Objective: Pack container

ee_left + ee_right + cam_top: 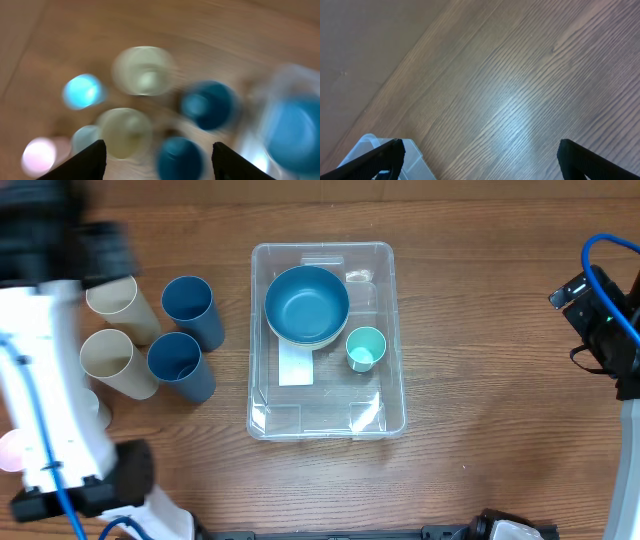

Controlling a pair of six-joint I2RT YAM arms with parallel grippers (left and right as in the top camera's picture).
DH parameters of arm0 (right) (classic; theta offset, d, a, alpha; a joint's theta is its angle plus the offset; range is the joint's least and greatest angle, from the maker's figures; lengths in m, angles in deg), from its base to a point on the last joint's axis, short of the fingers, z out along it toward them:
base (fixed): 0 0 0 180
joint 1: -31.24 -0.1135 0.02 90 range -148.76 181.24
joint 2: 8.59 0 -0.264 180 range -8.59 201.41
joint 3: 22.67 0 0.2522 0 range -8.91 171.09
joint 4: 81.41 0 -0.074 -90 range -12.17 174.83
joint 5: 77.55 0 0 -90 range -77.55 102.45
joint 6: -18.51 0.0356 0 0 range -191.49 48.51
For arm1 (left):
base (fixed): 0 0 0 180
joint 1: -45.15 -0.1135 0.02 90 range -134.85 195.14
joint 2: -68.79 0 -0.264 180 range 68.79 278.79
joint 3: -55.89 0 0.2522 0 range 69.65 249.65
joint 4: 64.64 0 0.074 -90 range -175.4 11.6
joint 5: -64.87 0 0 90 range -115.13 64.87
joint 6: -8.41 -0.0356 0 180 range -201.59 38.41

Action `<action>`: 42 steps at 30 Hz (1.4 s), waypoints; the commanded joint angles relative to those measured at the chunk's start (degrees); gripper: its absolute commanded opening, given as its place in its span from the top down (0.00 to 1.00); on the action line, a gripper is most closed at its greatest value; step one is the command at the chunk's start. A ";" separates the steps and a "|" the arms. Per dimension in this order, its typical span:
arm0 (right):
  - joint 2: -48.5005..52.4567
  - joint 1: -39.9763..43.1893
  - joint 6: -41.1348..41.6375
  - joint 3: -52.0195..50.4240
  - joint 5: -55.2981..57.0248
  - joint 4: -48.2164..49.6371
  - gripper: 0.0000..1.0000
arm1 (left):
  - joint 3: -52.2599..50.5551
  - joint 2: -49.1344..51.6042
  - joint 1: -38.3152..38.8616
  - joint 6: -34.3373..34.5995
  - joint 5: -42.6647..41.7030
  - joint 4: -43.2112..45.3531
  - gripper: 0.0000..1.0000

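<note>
Wood-grain table (480, 330) fills the overhead view. At ctr sits the clear container (325, 408), long side running near-to-far, w/ a white label (296, 368) on its base. In its far part lies a blue bowl (306, 302), a pale rim showing under its near edge. Just R of the bowl stands a small teal cup (365, 347), upright, mouth up; touching or not, can't tell. L of the container, on the table, 4 tall cups cluster. The far dark-blue cup (190, 308) and near dark-blue cup (180, 365) are closer to the container. The far cream cup (120, 305) and near cream cup (115, 362) sit further L. L arm (45, 400), white, covers the L edge; L jaws are a dark blur at the upper L. R arm (605, 320), dark w/ a blue cable, is at the R edge, well apart from the container.

L wrist view is heavily blurred. L jaws show as 2 dark fingers (92, 160) at the bottom, spread wide w/ nothing between them. Below them are 2 cream and 2 dark-blue cups, a light-blue cup (82, 91) and a pink blob (39, 156) too blurred to name. The bowl shows at the R edge.

R wrist view shows bare table w/ 1 clear corner of the container at lower L. R jaws are spread wide and empty.
</note>
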 commanded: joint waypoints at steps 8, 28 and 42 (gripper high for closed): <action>-0.31 0.26 0.22 0.39 0.20 0.20 0.00 | -17.00 14.43 -39.36 -1.27 -23.37 8.57 0.31; -0.31 0.26 0.24 0.39 0.20 0.20 0.00 | -21.40 29.11 -33.70 -2.89 -10.27 19.82 0.89; -0.31 0.26 0.24 0.39 0.20 0.20 0.00 | -6.21 2.19 -29.22 0.98 -17.03 10.47 0.96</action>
